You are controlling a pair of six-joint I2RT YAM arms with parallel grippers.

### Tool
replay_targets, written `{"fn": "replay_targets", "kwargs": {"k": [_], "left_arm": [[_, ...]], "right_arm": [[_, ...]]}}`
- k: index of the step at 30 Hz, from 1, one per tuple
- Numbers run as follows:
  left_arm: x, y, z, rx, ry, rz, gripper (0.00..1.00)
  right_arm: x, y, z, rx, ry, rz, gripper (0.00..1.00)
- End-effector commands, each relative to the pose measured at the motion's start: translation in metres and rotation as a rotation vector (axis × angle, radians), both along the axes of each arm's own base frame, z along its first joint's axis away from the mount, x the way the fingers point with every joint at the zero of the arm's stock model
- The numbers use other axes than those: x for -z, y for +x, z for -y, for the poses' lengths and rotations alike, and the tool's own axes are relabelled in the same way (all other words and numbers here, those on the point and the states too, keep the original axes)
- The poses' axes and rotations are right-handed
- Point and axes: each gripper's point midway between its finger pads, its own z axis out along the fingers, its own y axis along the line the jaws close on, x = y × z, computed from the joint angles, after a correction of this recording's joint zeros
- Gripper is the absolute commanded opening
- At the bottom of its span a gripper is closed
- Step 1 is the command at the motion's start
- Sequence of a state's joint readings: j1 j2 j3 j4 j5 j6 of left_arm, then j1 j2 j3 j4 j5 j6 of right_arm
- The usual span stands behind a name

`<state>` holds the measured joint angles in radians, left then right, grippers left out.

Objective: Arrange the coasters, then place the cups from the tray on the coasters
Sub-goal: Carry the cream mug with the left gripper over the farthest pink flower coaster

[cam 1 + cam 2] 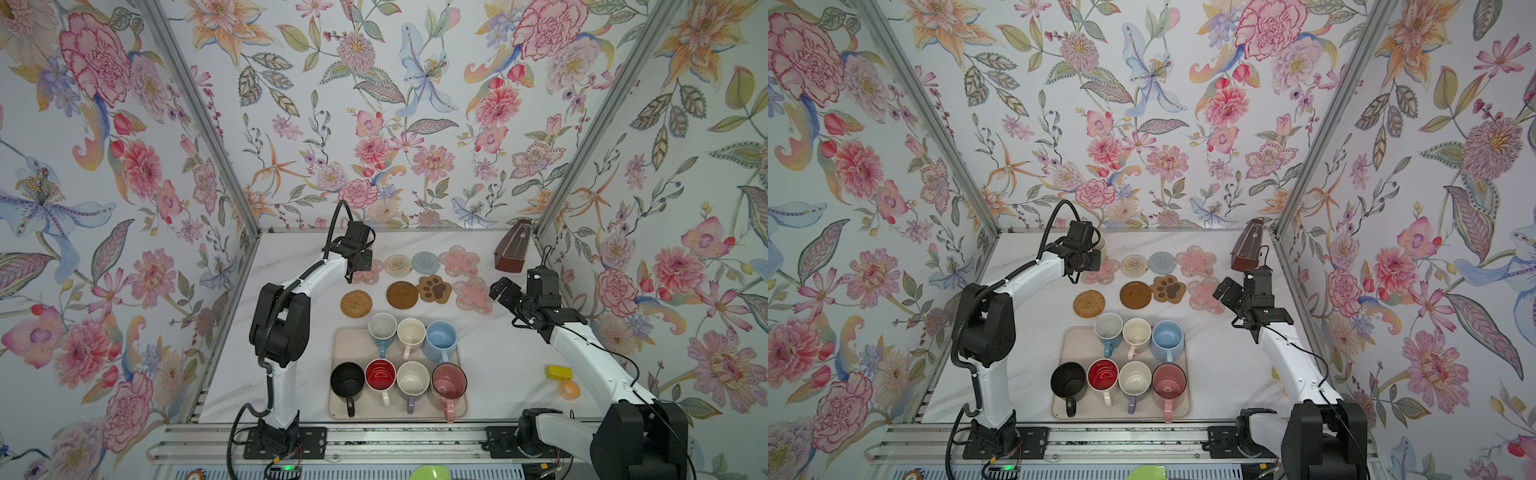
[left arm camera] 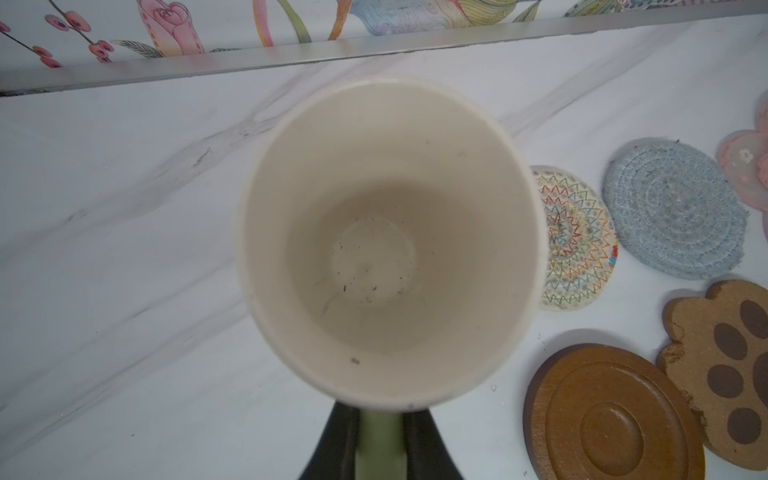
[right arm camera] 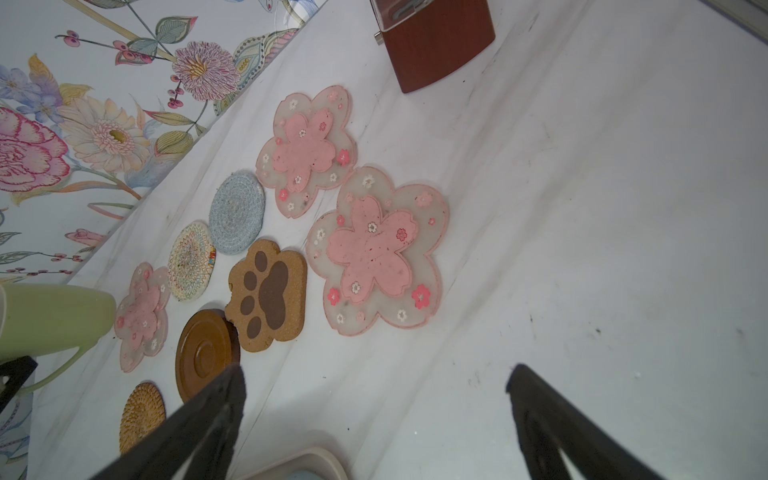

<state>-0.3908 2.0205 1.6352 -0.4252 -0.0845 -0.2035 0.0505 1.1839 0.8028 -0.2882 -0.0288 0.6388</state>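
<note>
Seven cups sit on the tray by the table's near edge. The 8th, the light green mug, is up at the far-left corner of the table in the left gripper. That claw is clenched on the mug's handle: in the left wrist view the green handle is pinched btw the two black fingers, and the mug is upright w/ its mouth up.

Key relation: the target looks to be the pink flower coaster at the left end of the far row. It lies approx straight below the claw, not off to a side. The left wrist view shows no petal around the mug, only the beige woven round just beside the rim, twd the table's right edge. In the right wrist view the mug base sits at the flower's petal edge, on the side twd the table's left edge. Contact w/ the coaster: can't tell.

My read: the next move is a short straight descent, maybe a small nudge twd the right edge, then let go. The mug's long axis is vertical, and its handle points back along the forearm.

Pose: the left arm rises from its base at the near edge, elbow high, forearm stretched to the far-left corner, wrist bent down. It's the nearer arm by far. The right gripper is released, jaws wide, empty. It hovers near the table's right edge just beside the near-row flower coaster, well apart from the mug.
</note>
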Motion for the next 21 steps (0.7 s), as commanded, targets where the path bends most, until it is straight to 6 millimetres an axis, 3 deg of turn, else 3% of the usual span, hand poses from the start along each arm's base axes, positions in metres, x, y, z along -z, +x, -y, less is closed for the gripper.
{"fn": "replay_targets", "kwargs": {"k": [1,21], "left_arm": [[-0.021,0.022,0.004,-0.012,-0.040,0.079,0.00],[0.010,0.027,0.007,-0.015,-0.085,0.019,0.00]], "right_arm": [[0.008,-0.004,0.005,0.004,-0.027,-0.029,0.99],[0.008,-0.002,0.006,0.007,-0.030,-0.028,0.99]]}}
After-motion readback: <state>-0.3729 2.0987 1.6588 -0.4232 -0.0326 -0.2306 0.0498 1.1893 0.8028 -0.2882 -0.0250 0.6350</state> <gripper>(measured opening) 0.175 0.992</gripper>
